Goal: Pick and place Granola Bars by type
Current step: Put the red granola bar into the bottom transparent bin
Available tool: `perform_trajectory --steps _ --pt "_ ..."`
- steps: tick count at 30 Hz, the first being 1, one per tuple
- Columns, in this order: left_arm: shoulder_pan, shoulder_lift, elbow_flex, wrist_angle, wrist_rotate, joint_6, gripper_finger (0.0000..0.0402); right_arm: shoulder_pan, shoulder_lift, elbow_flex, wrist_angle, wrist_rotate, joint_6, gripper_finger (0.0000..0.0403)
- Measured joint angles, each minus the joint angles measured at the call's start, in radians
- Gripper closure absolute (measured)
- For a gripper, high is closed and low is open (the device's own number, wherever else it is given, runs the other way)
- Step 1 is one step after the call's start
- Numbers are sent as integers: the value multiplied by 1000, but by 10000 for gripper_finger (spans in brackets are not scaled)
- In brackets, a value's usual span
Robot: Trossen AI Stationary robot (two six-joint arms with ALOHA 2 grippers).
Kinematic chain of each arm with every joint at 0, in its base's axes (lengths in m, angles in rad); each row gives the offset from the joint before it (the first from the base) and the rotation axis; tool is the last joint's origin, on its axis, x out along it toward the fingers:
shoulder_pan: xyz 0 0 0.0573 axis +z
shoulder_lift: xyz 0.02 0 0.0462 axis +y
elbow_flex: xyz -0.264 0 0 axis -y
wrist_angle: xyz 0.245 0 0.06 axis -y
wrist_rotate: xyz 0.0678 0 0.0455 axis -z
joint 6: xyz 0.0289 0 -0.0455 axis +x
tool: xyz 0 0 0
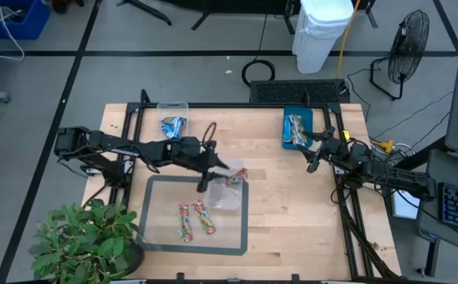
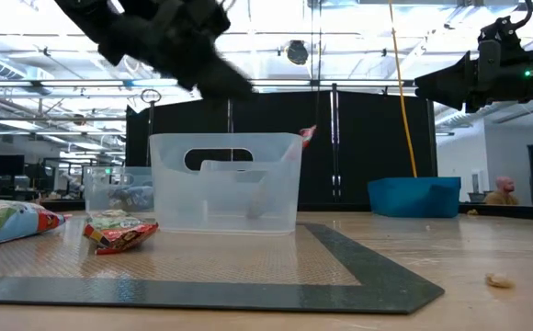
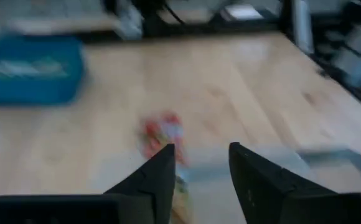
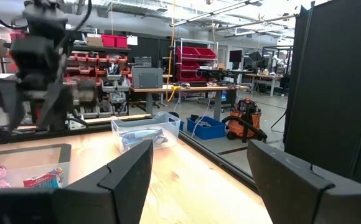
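Observation:
My left gripper [image 1: 206, 182] hovers open over the far-left part of a clear tub [image 1: 225, 195] on the grey mat [image 1: 154, 237], with nothing between its fingers [image 3: 162, 177]. A red-and-green granola bar [image 1: 235, 175] sits at the tub's far right corner, and its end pokes above the rim [image 2: 308, 135]. Two more red-and-green bars [image 1: 184, 222] [image 1: 205, 218] lie flat on the mat nearer the front edge. Blue bars fill a second clear tub [image 1: 172, 121] at the far left. Tan-gold bars lie in the teal tray [image 1: 298, 128]. My right gripper [image 1: 314, 155] waits open at the right.
A potted plant [image 1: 83, 241] stands at the table's near left corner. Black frame rails [image 1: 134, 138] run along the table's left, far and right sides. Bare wood lies between the mat and the right arm [image 1: 292, 205].

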State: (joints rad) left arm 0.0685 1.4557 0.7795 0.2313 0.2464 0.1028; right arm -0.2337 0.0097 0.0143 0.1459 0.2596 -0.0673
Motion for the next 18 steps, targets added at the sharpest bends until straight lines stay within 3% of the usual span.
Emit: perform_trajectory --steps 3,8,18 --pt "2 0 1 32 -39 52 288 0 0 0 0 0 0 151" --pt "12 14 0 83 -35 95 389 0 0 0 0 0 0 151" --pt "24 142 0 230 -8 67 398 0 0 0 1 0 0 151"
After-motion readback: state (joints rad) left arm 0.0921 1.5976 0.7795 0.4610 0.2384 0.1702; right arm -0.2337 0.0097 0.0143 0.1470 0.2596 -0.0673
